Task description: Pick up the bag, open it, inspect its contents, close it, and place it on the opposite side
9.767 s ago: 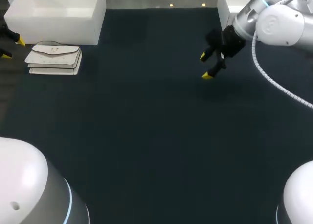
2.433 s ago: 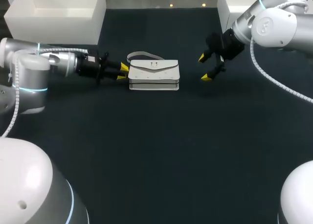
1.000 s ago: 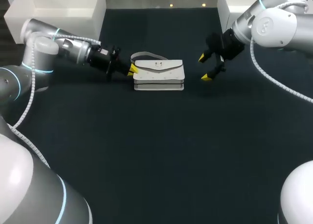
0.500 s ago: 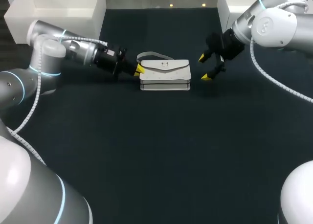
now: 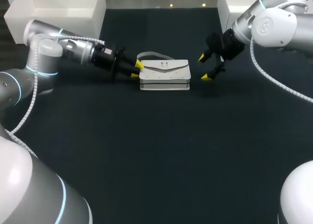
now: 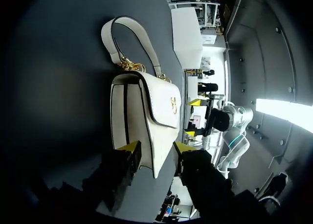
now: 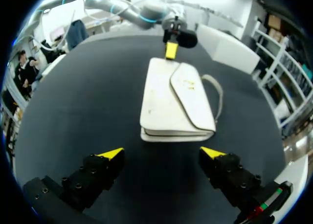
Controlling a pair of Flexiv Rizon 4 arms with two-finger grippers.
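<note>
**White handbag lies flat between two open grippers**

The white handbag [image 5: 164,75] lies flat on the dark surface [image 5: 156,150], toward 12 o'clock from the middle of the surface in the head view. Its flap is closed and faces up, with a small gold clasp [image 5: 164,64] near the flap's middle. The strap handle [image 5: 149,55] curls out flat on the surface at the bag's 11 o'clock. In the left wrist view it joins the bag by gold chain links [image 6: 129,65].

The left arm comes in from 9 o'clock. The left gripper [image 5: 136,69] sits at the bag's 9 o'clock end, its yellow tips spread a little apart. In the left wrist view the near corner of the bag shows between the two fingers. I cannot tell whether either finger presses on it, and the bag rests on the surface rather than hanging from the gripper.

The right arm comes in from 2 o'clock. The right gripper [image 5: 205,67] hangs near the bag's 3 o'clock end, apart from it. Its fingers are spread wide with nothing between them. In the right wrist view the bag lies ahead of those open fingers, with the left gripper at its far end.

A white bin [image 5: 58,9] stands at 10 o'clock on the surface, and another white bin [image 5: 234,4] at 1 o'clock.
</note>
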